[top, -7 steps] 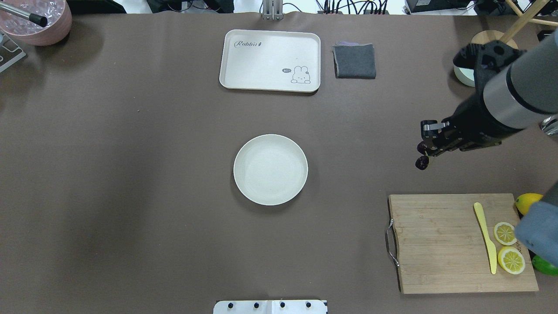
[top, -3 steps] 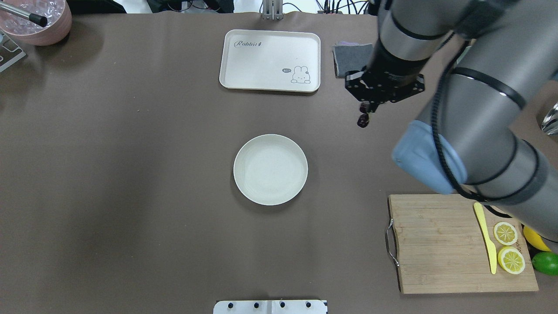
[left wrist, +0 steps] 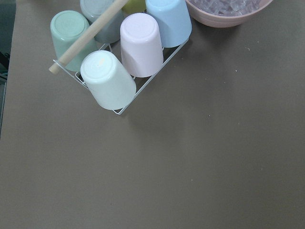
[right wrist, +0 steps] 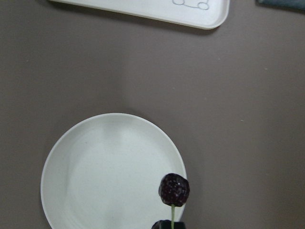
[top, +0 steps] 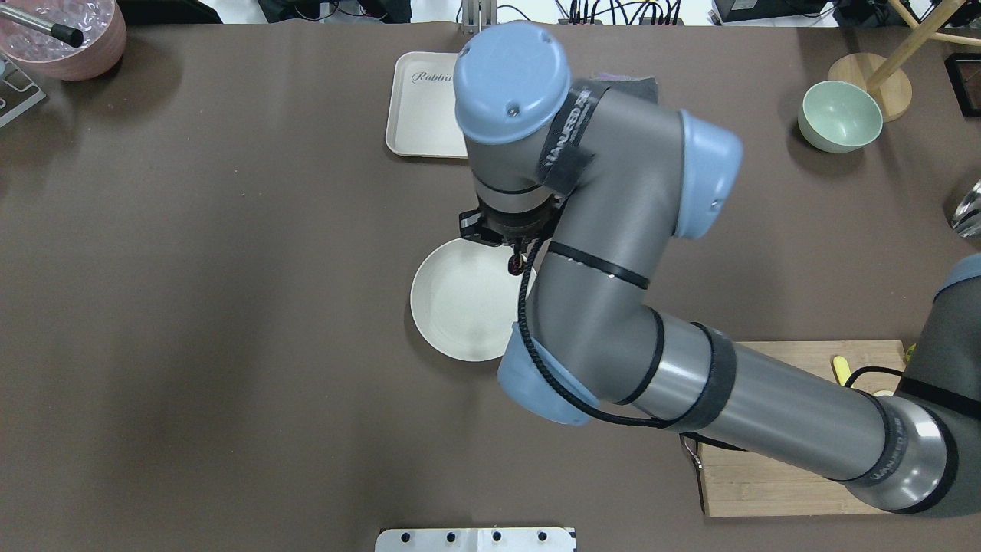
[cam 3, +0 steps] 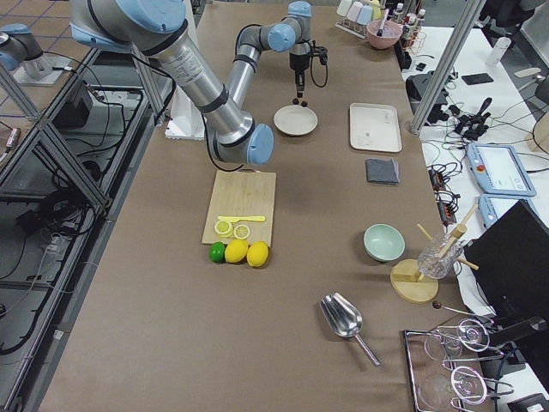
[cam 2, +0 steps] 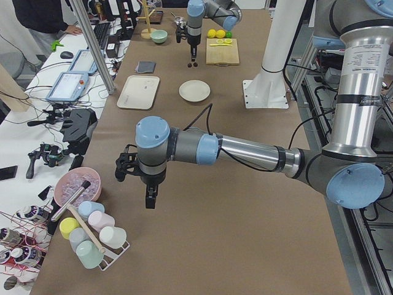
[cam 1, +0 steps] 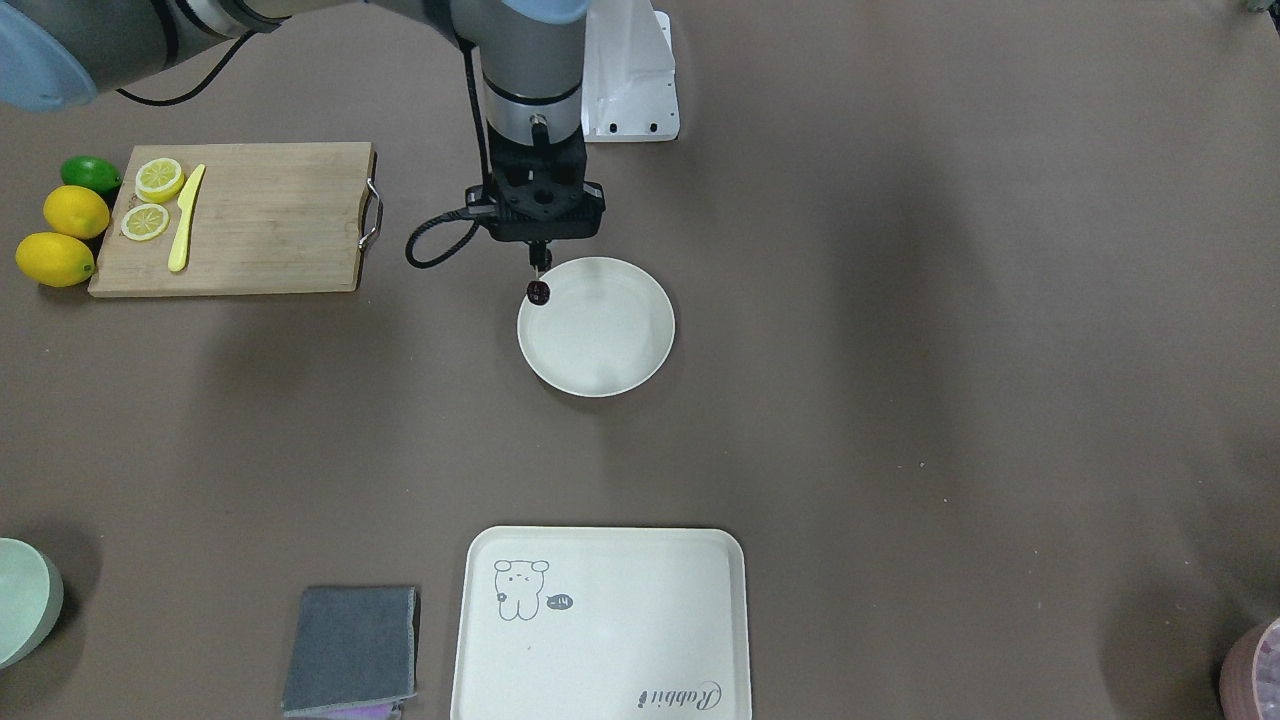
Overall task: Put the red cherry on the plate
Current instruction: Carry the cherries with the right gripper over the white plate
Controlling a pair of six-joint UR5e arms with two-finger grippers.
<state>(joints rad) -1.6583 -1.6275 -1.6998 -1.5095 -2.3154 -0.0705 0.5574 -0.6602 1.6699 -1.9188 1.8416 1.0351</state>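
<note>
The red cherry (cam 1: 538,291), a dark maroon pair on thin stems, hangs from my right gripper (cam 1: 540,262), which is shut on the stems. It dangles above the plate (cam 1: 600,340) at the rim nearest the cutting board. From the right wrist, one cherry (right wrist: 174,189) shows over the plate's (right wrist: 105,171) right edge and the other sits at the frame's bottom edge. Overhead, the cherry (top: 515,265) peeks out under the wrist above the off-white plate (top: 452,307). My left gripper (cam 2: 150,200) points down near the cup rack; I cannot tell whether it is open or shut.
A cream tray (cam 1: 600,620) and a grey cloth (cam 1: 350,648) lie beyond the plate. The wooden cutting board (cam 1: 260,220) carries lemon slices and a yellow knife, with lemons and a lime beside it. A green bowl (top: 839,115), a pink bowl (top: 61,38) and upturned cups (left wrist: 119,62) stand at the table's ends.
My right arm has swung from the table's right side, past the grey cloth, to above the plate's rim, carrying the cherry the whole way.
</note>
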